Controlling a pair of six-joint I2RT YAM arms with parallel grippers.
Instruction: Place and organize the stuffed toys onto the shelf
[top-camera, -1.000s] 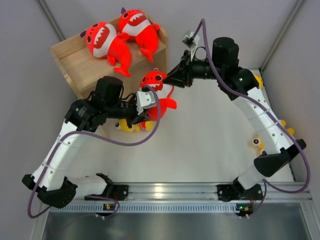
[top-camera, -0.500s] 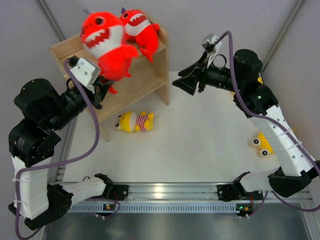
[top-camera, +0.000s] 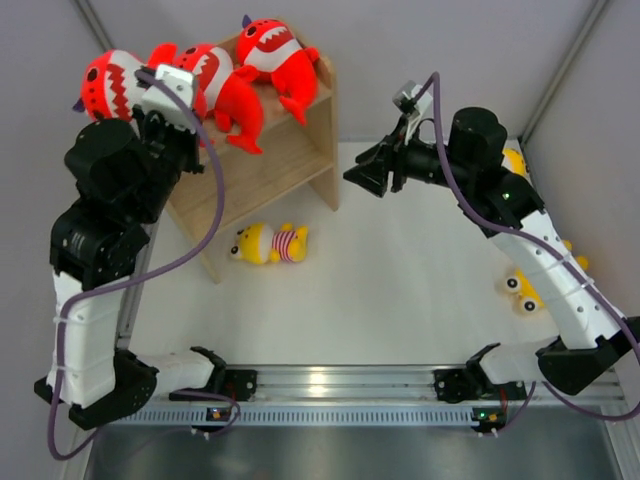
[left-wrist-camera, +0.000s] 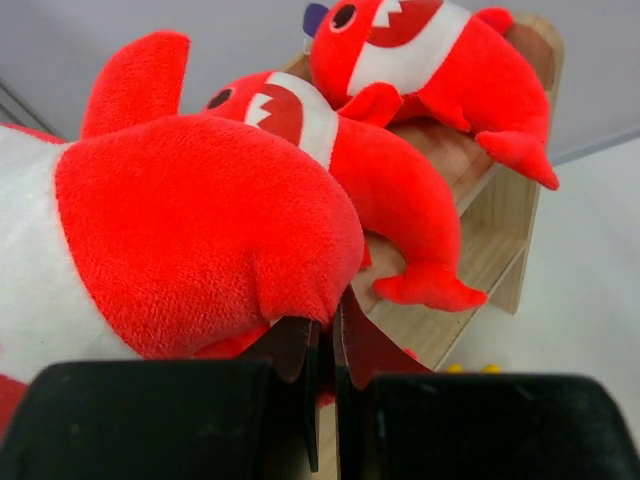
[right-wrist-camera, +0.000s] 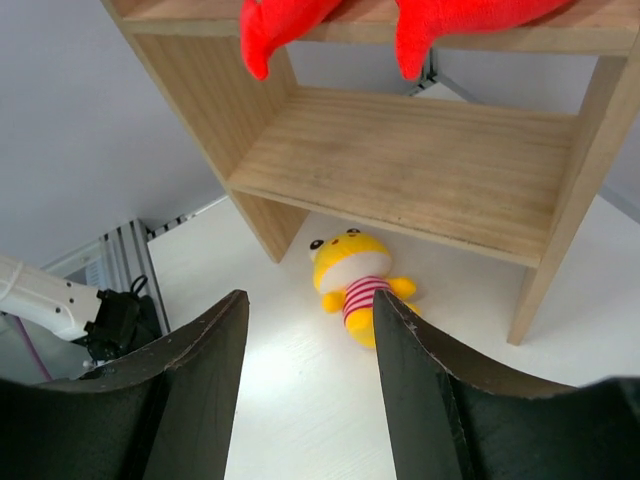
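My left gripper (left-wrist-camera: 325, 318) is shut on a flap of a red shark (top-camera: 110, 85), which it holds up by the left end of the shelf (top-camera: 290, 165). This shark fills the left part of the left wrist view (left-wrist-camera: 200, 230). Two more red sharks (top-camera: 222, 85) (top-camera: 275, 55) lie on the shelf's top tier. A yellow striped doll (top-camera: 270, 243) lies on the table in front of the shelf. My right gripper (top-camera: 365, 175) hovers to the right of the shelf, open, nothing between its fingers; the right wrist view looks past them at the doll (right-wrist-camera: 355, 285) and the bare lower tier (right-wrist-camera: 420, 170).
A second yellow doll (top-camera: 525, 290) lies by the table's right edge, under the right arm. A third yellow doll (top-camera: 512, 160) peeks out behind the right arm's elbow. Grey walls stand close behind the shelf and along both sides.
A second ago both grippers met at the shark in front of the shelf. The right one let go and drew back; the left arm carried the shark up and left, level with the top tier.
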